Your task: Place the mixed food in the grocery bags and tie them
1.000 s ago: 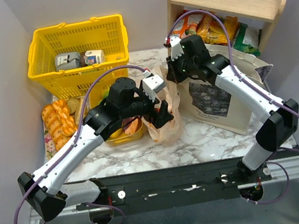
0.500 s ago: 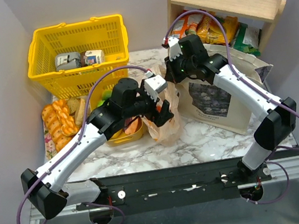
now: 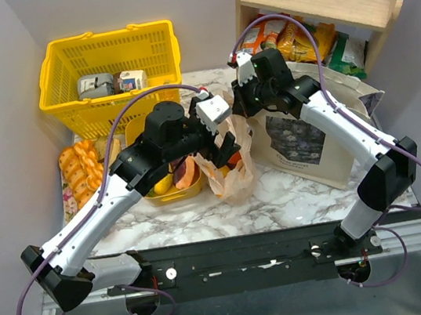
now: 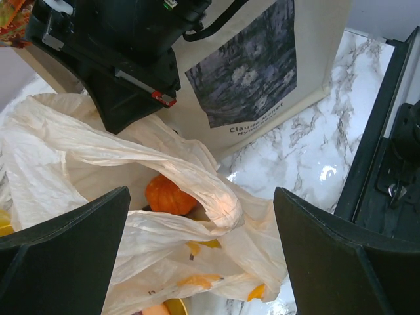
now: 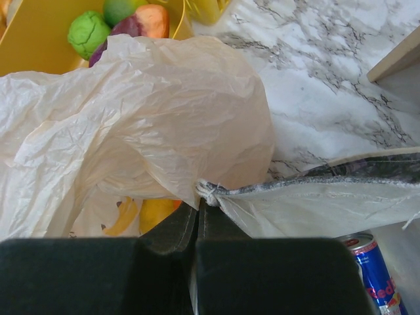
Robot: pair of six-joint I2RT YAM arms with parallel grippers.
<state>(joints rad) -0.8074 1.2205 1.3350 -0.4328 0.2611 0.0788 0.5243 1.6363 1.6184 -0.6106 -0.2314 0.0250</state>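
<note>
Peach bag (image 3: 233,178) sits in the middle of the bench, an orange (image 4: 169,193) inside. My right claw (image 5: 198,213) is pinched on its rim; my left claw (image 4: 203,226) hangs wide open, empty, over the mouth. I should lift the rim high so food drops in

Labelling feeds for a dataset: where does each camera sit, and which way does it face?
Top external: above, behind the bases, looking down on the table; both arms show.
Left wrist: above the peach bag, looking into it; open left gripper frames it.
Right wrist: looks along the right gripper, shut on the bag.
Shared: both wrist views show that bag.
</note>
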